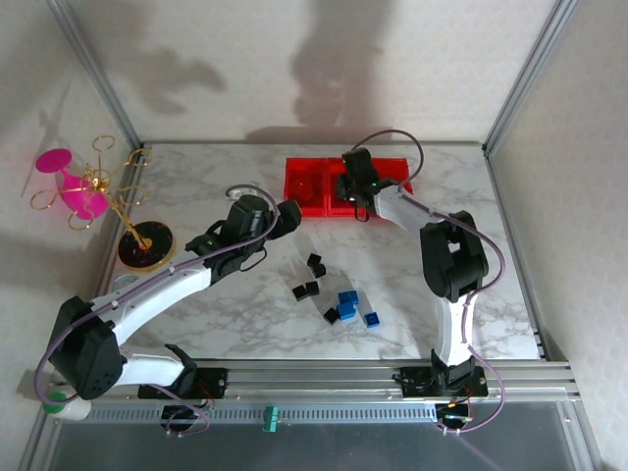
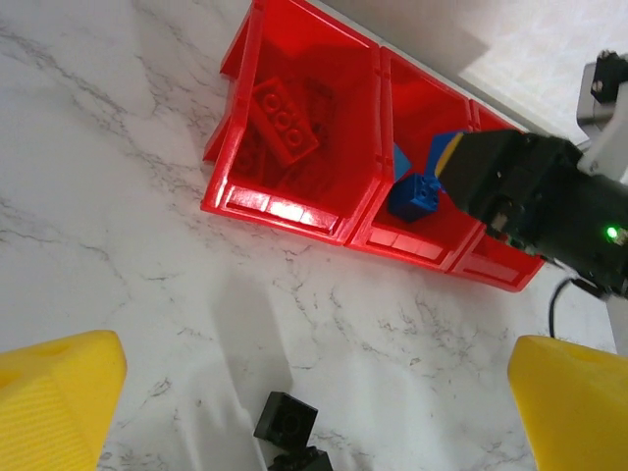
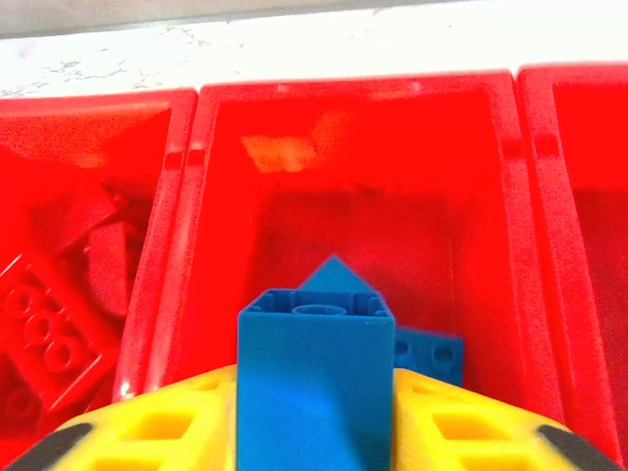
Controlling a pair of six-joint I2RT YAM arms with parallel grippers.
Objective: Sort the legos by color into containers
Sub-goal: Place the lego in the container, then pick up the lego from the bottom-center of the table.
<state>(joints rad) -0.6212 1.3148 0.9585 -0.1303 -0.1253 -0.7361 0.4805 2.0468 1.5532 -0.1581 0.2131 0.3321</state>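
Right gripper (image 3: 314, 437) pinching blue brick (image 3: 314, 378) over middle bin (image 3: 353, 108) of red containers (image 2: 285, 208), binned blue bricks (image 3: 429, 355) inside, red bricks (image 3: 49, 334) in left bin (image 3: 98, 108), left gripper (image 2: 314, 397) fingers spread wide above marble table (image 2: 98, 196), loose black bricks (image 1: 312, 276) and loose blue bricks (image 1: 349, 299) near table centre

Both arms stand on black base blocks bolted to the aluminium rail (image 1: 324, 376). Above the rail, the left arm (image 1: 157, 287) and the right arm (image 1: 453, 329) have smooth white link shells joined by bulky black joint housings. A thin greyish-purple cable (image 1: 394, 131) loops outside each arm from beside the rail to the wrist. Farthest from the rail, the left gripper (image 1: 291, 216) and the right gripper (image 1: 355, 198) have boxy black bodies. A small green light (image 2: 613, 234) glows on the right one. Their fingers (image 3: 147, 427) are bright yellow plastic, finely ribbed on the left gripper and with rectangular recesses on the right.
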